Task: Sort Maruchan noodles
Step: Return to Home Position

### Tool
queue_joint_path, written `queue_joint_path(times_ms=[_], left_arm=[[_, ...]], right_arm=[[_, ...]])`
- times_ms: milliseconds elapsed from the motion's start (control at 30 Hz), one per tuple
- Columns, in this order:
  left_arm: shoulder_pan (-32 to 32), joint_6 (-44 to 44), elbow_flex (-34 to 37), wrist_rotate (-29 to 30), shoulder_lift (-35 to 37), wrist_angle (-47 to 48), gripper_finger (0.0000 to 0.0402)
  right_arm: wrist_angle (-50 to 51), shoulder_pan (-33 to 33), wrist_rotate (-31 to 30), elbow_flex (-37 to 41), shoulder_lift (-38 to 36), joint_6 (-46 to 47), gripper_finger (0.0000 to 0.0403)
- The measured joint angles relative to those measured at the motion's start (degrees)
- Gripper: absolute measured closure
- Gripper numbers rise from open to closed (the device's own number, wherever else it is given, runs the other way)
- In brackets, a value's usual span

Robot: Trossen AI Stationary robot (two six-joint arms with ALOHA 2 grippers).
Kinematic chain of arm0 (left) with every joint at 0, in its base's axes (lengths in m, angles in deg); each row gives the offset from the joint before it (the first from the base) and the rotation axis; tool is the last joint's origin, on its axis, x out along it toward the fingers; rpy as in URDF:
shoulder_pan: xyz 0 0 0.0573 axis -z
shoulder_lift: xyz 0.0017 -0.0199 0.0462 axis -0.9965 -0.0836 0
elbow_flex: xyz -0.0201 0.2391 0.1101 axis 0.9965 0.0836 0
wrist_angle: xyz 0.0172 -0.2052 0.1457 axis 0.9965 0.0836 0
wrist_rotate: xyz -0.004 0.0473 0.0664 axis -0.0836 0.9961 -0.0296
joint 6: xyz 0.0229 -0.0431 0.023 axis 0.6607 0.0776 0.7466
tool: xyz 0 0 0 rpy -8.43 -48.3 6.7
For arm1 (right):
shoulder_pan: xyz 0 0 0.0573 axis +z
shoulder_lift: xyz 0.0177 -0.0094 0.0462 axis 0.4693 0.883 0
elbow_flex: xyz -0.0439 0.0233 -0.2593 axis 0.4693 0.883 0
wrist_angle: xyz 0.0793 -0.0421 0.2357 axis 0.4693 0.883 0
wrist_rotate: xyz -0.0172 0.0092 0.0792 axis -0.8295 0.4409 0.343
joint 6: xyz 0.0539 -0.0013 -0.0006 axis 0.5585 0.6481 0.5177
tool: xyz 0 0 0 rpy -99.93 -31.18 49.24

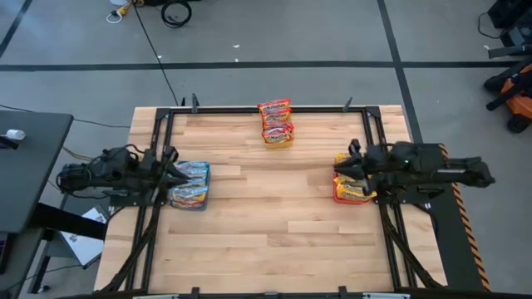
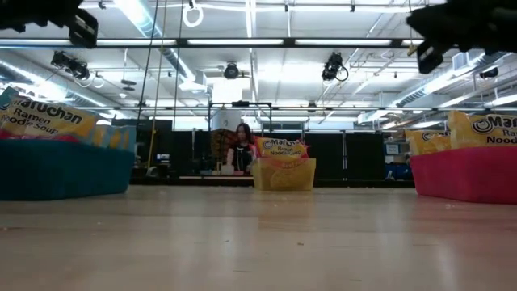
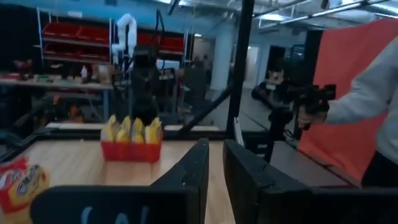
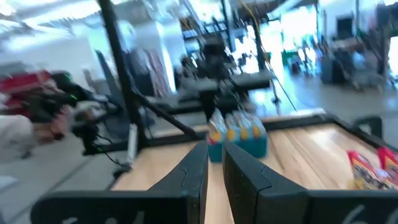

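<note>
— Claws first: where are they?
— Left claw (image 1: 173,172) hangs high over the outer side of the blue bin (image 2: 65,174), at the left edge of the bench (image 1: 266,224). Right claw (image 1: 339,170) hangs likewise over the red bin (image 2: 464,174) at the right edge. Each is closed almost tight, gripping nothing.
— And the noodles?
— Blue packets (image 1: 190,196) stand on edge in the blue bin, red packets (image 1: 277,126) in the yellow bin (image 2: 284,175) at the far middle, and yellow packets (image 1: 356,191) in the red bin. Long sides run left to right across the bench, printed faces toward the near edge; the blue ones tilt.
— Surface and room?
— Pale wood planks in a black frame, with grey floor (image 1: 274,33) marked by dark lines around it. Beyond the far bin are strip lights (image 2: 242,42) overhead and a person (image 2: 241,149).
</note>
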Motion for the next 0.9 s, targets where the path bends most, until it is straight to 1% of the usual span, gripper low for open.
queue_joint_path(times_ms=[133,200,267,400,467,533,633,733,833,900], left_arm=[[0.0,2.0,2.2,0.1,0.2,-1.6,0.0349],[0.0,1.7,3.6,-0.1,0.3,-5.7,0.0349],[0.2,0.4,7.2,-0.7,0.2,-10.8,0.0349],[0.4,0.1,15.8,-0.5,0.2,-27.3,0.0349],[0.4,-0.1,16.9,0.6,0.2,-26.2,0.0349],[0.4,0.0,16.9,1.0,-0.2,-25.6,0.0349],[0.4,-1.2,17.0,-0.3,-0.2,-22.0,0.0349],[0.4,-2.6,17.0,-0.8,-0.3,-16.2,0.0349],[0.4,-2.5,17.0,-0.7,-0.3,-13.3,0.0349],[0.4,-2.6,17.0,-0.6,-0.3,-13.2,0.0349]], right_arm=[[0.0,0.0,1.1,5.5,-12.2,-0.4,0.0348],[-6.1,0.1,0.6,8.8,-12.3,-1.6,0.0348],[-12.1,0.0,0.4,11.8,-11.2,-3.3,0.0348],[-11.0,-0.1,-0.7,11.7,-11.4,-3.8,0.0348],[-10.7,-0.1,-0.7,11.7,-11.6,-3.6,0.0348],[-7.5,0.0,-0.7,11.7,-11.7,-3.3,0.0348],[3.2,0.0,-0.7,11.7,-11.3,-2.9,0.0348],[3.2,0.0,-2.3,11.6,-9.2,-2.9,0.0348],[2.6,0.0,-3.5,11.6,-8.3,-2.9,0.0348],[2.9,-0.1,-3.7,11.6,-8.2,-2.9,0.0348]])
